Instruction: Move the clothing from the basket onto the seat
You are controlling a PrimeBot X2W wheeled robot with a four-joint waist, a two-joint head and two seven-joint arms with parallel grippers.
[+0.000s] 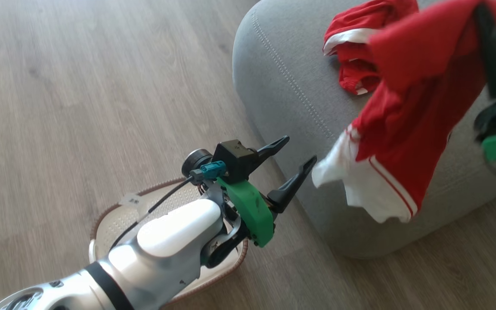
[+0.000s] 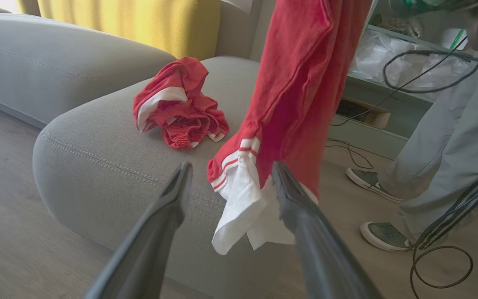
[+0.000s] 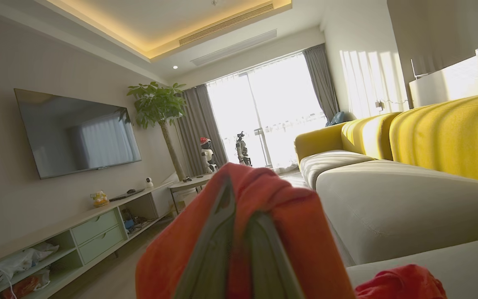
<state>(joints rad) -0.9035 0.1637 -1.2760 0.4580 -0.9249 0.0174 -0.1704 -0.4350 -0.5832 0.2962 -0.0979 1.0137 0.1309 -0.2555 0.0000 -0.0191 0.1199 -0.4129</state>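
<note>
Bright daylight throughout. Head view: motion blur smears the hanging garment [image 1: 411, 99]; floor [image 1: 80, 86] evenly lit. Right wrist view: window [image 3: 264, 112] blown out to white, warm cove strip [image 3: 131, 41] glowing overhead, sun stripes on the far wall [image 3: 367, 79]. The right gripper's fingers [image 3: 214, 253] and the garment over them are soft, too near the lens. Left wrist view: straight lines bow at edges.

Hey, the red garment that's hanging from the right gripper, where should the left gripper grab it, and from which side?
Take the white hem panel at the bottom of the hanging garment. It dangles free and nearly vertical by the seat, so probably come in level from the side with the left gripper, whose open fingers frame that hem in its wrist view.
</note>
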